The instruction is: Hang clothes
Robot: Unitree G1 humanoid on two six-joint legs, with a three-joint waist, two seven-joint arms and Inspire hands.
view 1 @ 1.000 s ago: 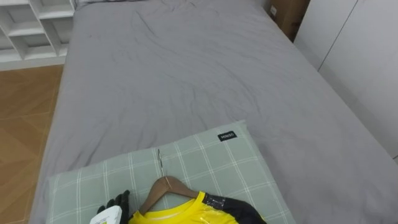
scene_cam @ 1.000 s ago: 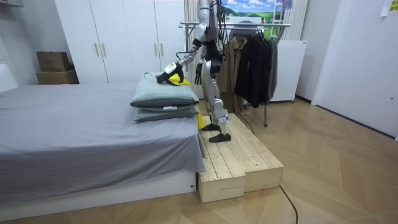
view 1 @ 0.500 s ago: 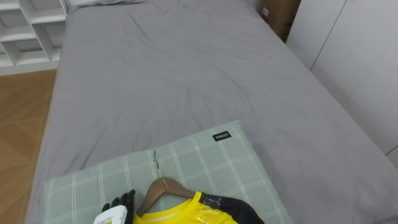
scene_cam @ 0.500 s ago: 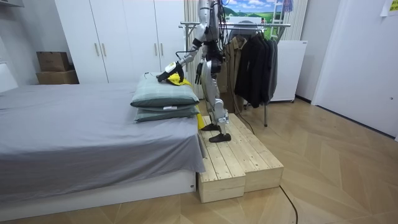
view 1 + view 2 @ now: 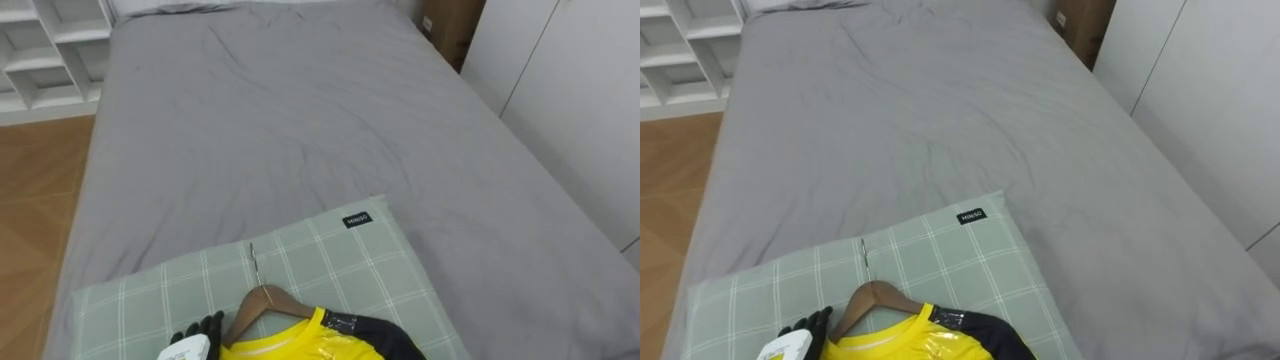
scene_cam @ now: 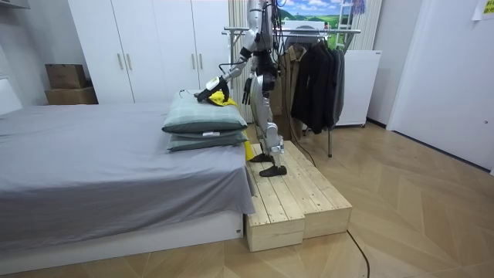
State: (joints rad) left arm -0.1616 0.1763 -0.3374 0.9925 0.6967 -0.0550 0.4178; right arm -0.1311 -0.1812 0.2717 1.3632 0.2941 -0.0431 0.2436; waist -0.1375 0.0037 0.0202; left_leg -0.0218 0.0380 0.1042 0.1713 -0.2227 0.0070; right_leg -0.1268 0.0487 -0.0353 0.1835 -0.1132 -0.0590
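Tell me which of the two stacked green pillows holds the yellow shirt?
The upper green checked pillow: the yellow shirt on its wooden hanger lies on it; the lower pillow sits underneath.

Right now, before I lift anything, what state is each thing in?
Yellow shirt: on the hanger, lying flat on the pillow.
Wooden hanger: in the shirt's neck, hook flat on the pillow.
Left hand: open, beside the hanger.
Right hand: hanging at the robot's side.
Clothes rack: upright, dark clothes hanging.
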